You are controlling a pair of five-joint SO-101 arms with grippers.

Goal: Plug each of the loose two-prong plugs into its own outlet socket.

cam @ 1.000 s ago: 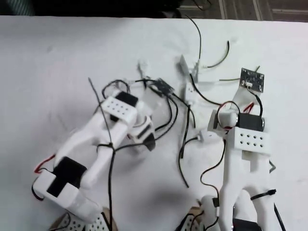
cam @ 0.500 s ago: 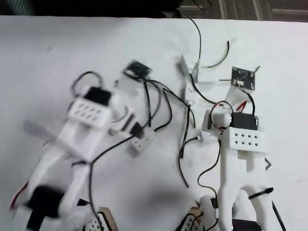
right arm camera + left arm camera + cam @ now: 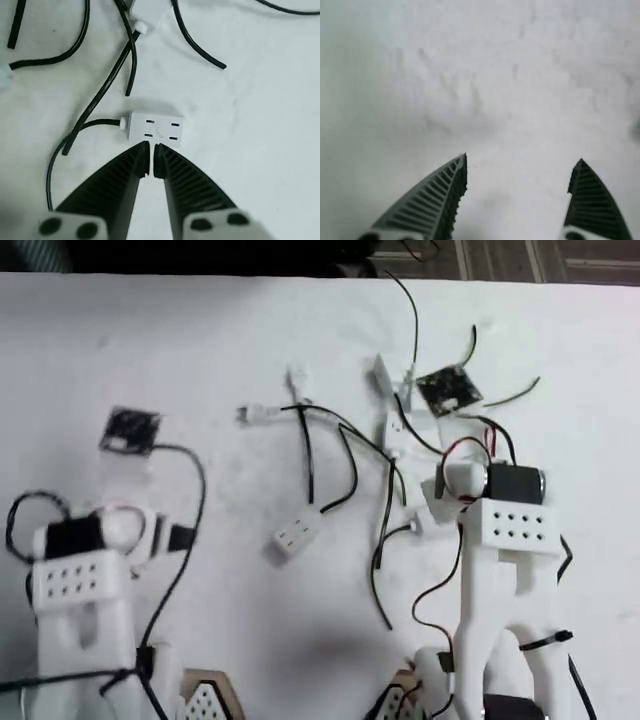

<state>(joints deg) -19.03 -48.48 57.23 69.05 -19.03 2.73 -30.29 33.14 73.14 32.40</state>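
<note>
- An outlet block [image 3: 297, 535] lies on the table [image 3: 200, 330] about mid-way between the two arms.
- A loose plug [image 3: 262, 414] sits behind that block, farther from the arm bases, with a second plug [image 3: 298, 380] just behind and to its right.
- The left gripper [image 3: 521, 160] hangs over bare table off to the left, well apart from the cables [image 3: 350, 465].
- The right gripper [image 3: 150, 150] has its tips just beside one long edge of a socket block [image 3: 156, 129].

Your right wrist view's edge cuts off a white connector body [image 3: 150, 7], so you can't tell whether it is a plug or a socket. In the high view the loose plug [image 3: 262, 414] has prongs too small to see.
</note>
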